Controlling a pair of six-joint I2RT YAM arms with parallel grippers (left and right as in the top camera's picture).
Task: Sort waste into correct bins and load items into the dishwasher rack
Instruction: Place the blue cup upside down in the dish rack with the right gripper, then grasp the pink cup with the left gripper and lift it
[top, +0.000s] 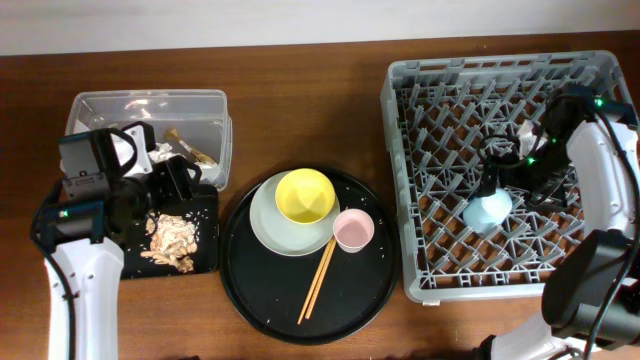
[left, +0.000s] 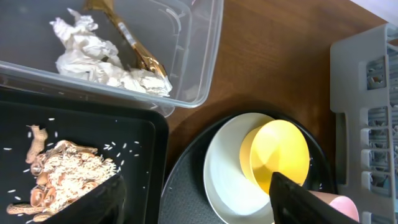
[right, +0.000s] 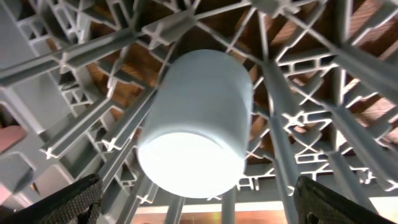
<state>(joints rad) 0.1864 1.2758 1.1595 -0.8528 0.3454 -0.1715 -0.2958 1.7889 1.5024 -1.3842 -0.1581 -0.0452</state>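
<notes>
Right wrist: light-blue cup (right: 196, 121) lies among dishwasher rack (right: 311, 93) pegs, between (not touching) spread fingers (right: 68, 205) of the right claw (right: 196, 190).

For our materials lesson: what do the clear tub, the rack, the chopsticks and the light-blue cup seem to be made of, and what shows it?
Clear tub: glossy transparent plastic, probably; tissue shows through its wall.
Rack: matte grey moulded plastic, judging by its thin lattice.
Chopsticks: pale, matte, wood-like.
Light-blue cup: smooth, opaque, soft sheen; ceramic or plastic, unclear.
</notes>
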